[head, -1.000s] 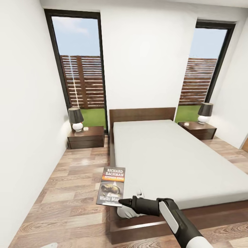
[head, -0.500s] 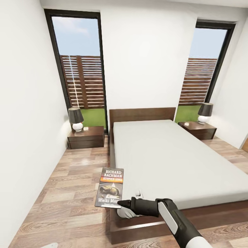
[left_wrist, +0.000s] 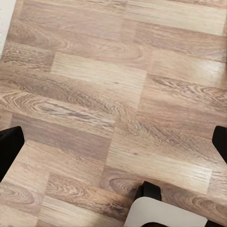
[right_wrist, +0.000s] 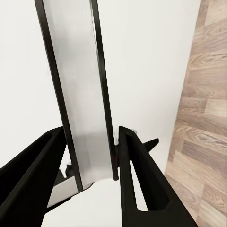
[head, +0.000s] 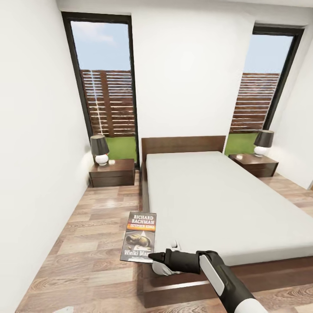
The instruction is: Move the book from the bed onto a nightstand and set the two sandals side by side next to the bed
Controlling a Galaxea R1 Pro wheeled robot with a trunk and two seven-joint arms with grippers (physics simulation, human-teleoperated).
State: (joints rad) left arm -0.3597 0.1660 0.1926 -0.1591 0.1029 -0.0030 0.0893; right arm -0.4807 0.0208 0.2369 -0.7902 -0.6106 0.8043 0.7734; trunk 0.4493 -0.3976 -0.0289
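Observation:
The book [head: 140,237], a dark paperback lettered "RICHARD BACHMAN", hangs upright over the floor by the bed's near left corner. My right gripper [head: 153,257] is shut on its lower edge. In the right wrist view the book [right_wrist: 78,94] stands edge-on between the two black fingers [right_wrist: 137,184]. The bed [head: 217,195] has a bare grey mattress on a dark wood frame. One nightstand [head: 112,172] stands left of the headboard and another nightstand [head: 254,164] to its right. My left gripper [left_wrist: 113,146] is open over bare plank floor. The sandals are out of view.
Each nightstand carries a lamp, the left lamp [head: 99,149] and the right lamp [head: 263,142]. Tall dark-framed windows [head: 104,87] flank the bed. A strip of wood floor [head: 87,243] runs between the bed and the left wall [head: 30,152].
The book and my right gripper have drifted slightly left, off the mattress corner. The whole head view has shifted a little, so the camera has moved.

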